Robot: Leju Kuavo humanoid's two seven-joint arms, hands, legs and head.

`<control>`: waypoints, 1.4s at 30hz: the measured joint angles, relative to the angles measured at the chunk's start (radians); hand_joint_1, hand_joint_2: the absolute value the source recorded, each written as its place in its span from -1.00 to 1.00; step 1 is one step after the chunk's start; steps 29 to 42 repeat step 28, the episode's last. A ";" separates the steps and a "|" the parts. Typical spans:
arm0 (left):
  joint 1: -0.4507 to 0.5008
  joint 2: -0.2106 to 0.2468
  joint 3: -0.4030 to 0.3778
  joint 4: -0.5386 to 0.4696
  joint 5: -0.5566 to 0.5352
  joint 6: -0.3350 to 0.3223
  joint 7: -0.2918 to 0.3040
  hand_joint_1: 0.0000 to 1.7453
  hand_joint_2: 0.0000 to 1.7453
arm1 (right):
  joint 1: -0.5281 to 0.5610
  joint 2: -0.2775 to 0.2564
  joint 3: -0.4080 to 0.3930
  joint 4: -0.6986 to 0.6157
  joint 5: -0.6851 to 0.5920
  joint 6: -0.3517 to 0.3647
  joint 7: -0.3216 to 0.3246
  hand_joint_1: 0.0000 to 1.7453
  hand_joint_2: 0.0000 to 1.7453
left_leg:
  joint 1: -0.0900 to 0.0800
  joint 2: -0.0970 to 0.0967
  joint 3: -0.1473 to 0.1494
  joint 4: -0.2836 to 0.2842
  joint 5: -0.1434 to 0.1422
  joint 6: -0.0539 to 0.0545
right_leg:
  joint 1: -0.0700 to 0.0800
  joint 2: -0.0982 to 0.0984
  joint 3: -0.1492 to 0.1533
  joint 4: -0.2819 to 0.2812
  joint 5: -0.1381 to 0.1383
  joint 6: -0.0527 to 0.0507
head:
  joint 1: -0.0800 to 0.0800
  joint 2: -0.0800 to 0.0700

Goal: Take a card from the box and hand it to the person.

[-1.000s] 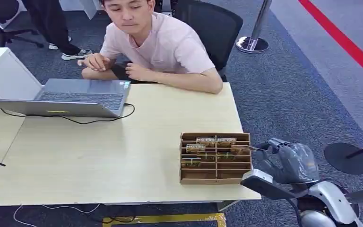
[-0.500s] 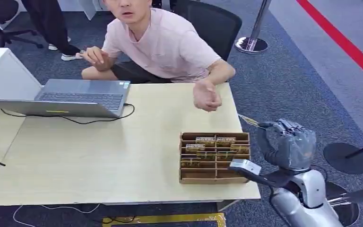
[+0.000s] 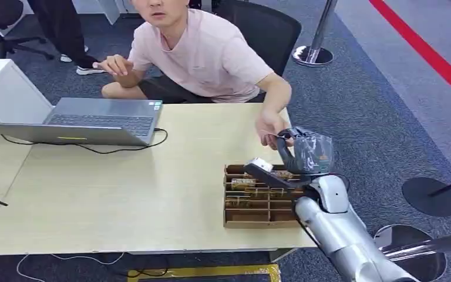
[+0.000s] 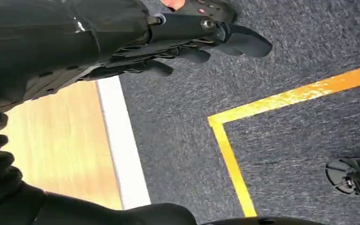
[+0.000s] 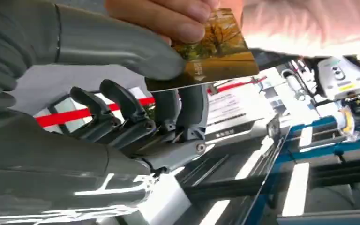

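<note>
My right hand [image 3: 305, 151] is raised above the far right corner of the brown slotted box [image 3: 258, 224], which stands on the table with several cards [image 3: 243, 183] upright in its slots. In the right wrist view the thumb [image 5: 122, 47] and fingers pinch an orange-brown card [image 5: 215, 61]. The person's fingers [image 5: 168, 16] grip the same card from the other side. In the head view the person's hand [image 3: 268, 129] meets my hand over the table. My left hand [image 4: 192, 42] hangs beside the table edge, fingers loosely straight and holding nothing.
The person in a pink shirt [image 3: 211, 56] sits at the table's far side. An open laptop [image 3: 103, 120] with a black cable [image 3: 94, 148] is at the far left. A stanchion base [image 3: 313, 55] and a round stand base [image 3: 431, 195] are on the carpet at right.
My right hand rose from the box's right side with the card and swung toward the person. The person's hand reached out and now grips the card.
</note>
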 joint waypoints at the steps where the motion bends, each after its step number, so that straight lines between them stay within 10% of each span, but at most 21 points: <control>1: 0.000 0.000 0.000 0.000 0.000 -0.004 0.000 -1.00 1.00 | -0.016 0.006 0.000 0.024 -0.002 0.000 0.000 -1.00 1.00 | 0.000 0.000 0.000 0.000 0.000 0.000 | 0.000 0.000 0.000 0.000 0.000 0.000 | 0.000 0.000; 5: 0.000 0.000 0.000 0.000 0.000 -0.002 -0.008 -1.00 1.00 | -0.063 0.026 0.000 0.108 -0.013 0.000 -0.009 -1.00 1.00 | 0.000 0.000 0.000 0.000 0.000 0.000 | 0.000 0.000 0.000 0.000 0.000 0.000 | 0.000 0.000; 6: 0.000 0.000 0.000 0.000 0.002 0.003 -0.013 -1.00 -1.00 | -0.073 0.029 0.000 0.130 -0.016 0.000 -0.011 -1.00 1.00 | 0.000 0.000 0.000 0.000 0.000 0.000 | 0.000 0.000 0.000 0.000 0.000 0.000 | 0.000 0.000; 18: 0.000 0.001 0.003 0.000 0.008 0.017 -0.009 -1.00 -1.00 | -0.126 0.040 -0.013 0.209 -0.059 -0.002 -0.038 -1.00 1.00 | 0.000 0.000 -0.001 0.001 0.000 0.000 | 0.000 0.000 0.000 0.000 0.001 0.001 | 0.000 0.000; 28: 0.002 0.002 0.032 0.000 0.007 0.022 0.001 -1.00 -1.00 | -0.153 -0.011 -0.113 0.135 -0.600 0.222 -0.040 -1.00 1.00 | -0.001 -0.001 -0.002 0.002 0.000 0.000 | -0.001 -0.001 -0.001 -0.001 0.001 0.001 | 0.000 0.000; 42: 0.002 0.002 0.032 0.000 0.007 0.022 0.001 -1.00 -1.00 | -0.153 -0.011 -0.113 0.135 -0.600 0.222 -0.040 -1.00 1.00 | -0.001 -0.001 -0.002 0.002 0.000 0.000 | -0.001 -0.001 -0.001 -0.001 0.001 0.001 | 0.000 0.000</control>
